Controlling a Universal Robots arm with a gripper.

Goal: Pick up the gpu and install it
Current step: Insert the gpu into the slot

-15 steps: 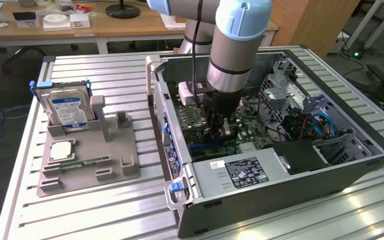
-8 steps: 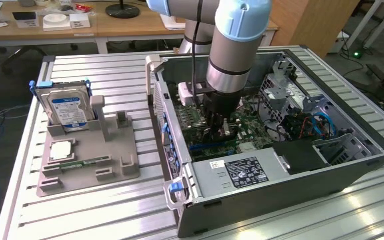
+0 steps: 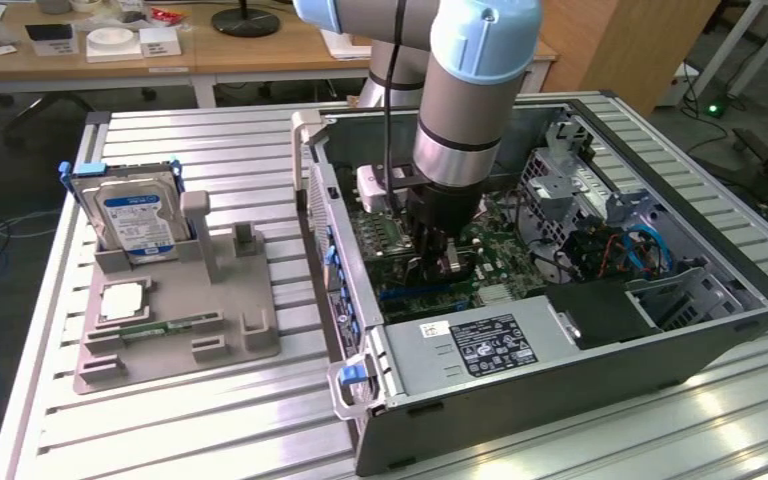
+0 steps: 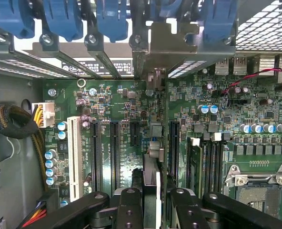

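The pincer (image 4: 150, 200) is clenched on the gpu (image 4: 150, 183), held edge-on low inside the open computer case (image 3: 704, 310), apparently just above the motherboard (image 4: 112, 102). Installation is in hand; seating calls for lining the card's edge with an expansion slot (image 4: 172, 143).

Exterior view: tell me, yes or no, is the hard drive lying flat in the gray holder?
No. The hard drive with the blue label stands upright on edge in the gray holder, beside the open computer case.
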